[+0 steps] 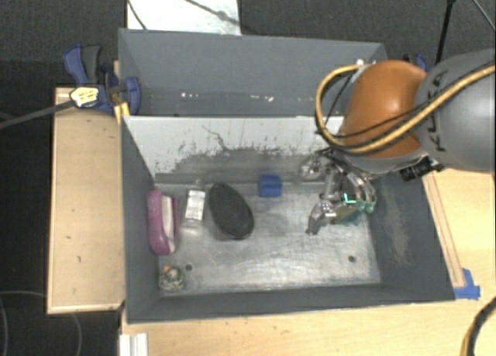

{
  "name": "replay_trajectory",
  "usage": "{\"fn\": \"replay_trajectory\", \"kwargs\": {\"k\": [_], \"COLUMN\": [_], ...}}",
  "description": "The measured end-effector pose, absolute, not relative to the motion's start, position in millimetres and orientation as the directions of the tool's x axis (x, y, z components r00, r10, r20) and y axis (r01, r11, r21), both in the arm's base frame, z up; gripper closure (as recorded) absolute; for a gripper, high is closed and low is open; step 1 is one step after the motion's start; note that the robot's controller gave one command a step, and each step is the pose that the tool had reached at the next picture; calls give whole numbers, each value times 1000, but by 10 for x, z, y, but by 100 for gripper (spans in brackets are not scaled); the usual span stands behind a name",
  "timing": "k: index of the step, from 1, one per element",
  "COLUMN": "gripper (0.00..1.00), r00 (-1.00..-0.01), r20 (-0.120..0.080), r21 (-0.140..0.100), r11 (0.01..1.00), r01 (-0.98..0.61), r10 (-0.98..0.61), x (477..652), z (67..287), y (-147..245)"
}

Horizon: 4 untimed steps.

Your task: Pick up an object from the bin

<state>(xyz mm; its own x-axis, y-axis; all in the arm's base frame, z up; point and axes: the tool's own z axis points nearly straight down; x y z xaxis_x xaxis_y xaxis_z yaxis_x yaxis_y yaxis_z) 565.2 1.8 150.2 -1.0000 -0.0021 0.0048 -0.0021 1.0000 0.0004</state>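
Bin [404,257], arm [465,118] bent down into its right side, jaws near floor, clenched or released unclear

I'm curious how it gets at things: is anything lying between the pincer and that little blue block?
Nothing visible does. The pincer is over the right part of the bin. The blue block lies left of it in the view, with bare floor between them. The black oval thing lies farther left, out of the way.
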Motion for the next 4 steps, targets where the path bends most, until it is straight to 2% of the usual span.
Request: {"fn": "replay_trajectory", "kwargs": {"k": [1, 2, 3, 4], "gripper": [0, 0, 0, 100], "r00": [-987, -928, -978, -978], "r20": [-5, 1, -4, -7], "r21": [6, -1, 1, 2], "r11": [987, 928, 978, 978], "r01": [159, 374, 207, 207], "r10": [159, 374, 207, 207], "x": [5853, 5638, 5758, 5766], "z": [1649, 1233, 762, 781], "y": [1239, 1361, 1276, 1279]}}
